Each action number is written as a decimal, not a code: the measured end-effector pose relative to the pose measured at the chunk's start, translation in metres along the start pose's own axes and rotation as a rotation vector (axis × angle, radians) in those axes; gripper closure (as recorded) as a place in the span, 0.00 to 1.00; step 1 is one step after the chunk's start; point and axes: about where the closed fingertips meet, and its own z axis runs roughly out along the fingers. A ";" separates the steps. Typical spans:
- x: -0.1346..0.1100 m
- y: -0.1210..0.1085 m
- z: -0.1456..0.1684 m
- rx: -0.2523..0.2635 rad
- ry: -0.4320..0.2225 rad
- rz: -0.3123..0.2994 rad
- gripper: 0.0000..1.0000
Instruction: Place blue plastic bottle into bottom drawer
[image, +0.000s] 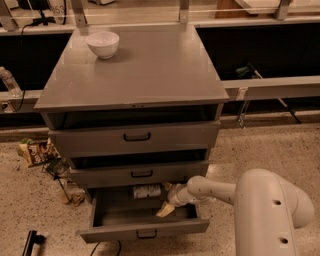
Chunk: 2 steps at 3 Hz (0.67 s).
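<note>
The blue plastic bottle (145, 191) lies on its side at the back of the bottom drawer (116, 232), which is pulled open. My gripper (164, 199) is inside the drawer just right of the bottle, open, with one fingertip (164, 210) low and the other up near the bottle's end. It holds nothing. My white arm (215, 191) reaches in from the right.
The two upper drawers (136, 136) stand slightly ajar. A white bowl (103, 44) sits on the cabinet top. Snack packets (36, 152) and clutter lie on the floor at the left. A clear bottle (10, 82) stands on the left ledge.
</note>
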 end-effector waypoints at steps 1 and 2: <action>-0.003 0.008 -0.037 0.016 -0.027 0.057 0.41; 0.017 0.036 -0.123 0.065 -0.051 0.176 0.73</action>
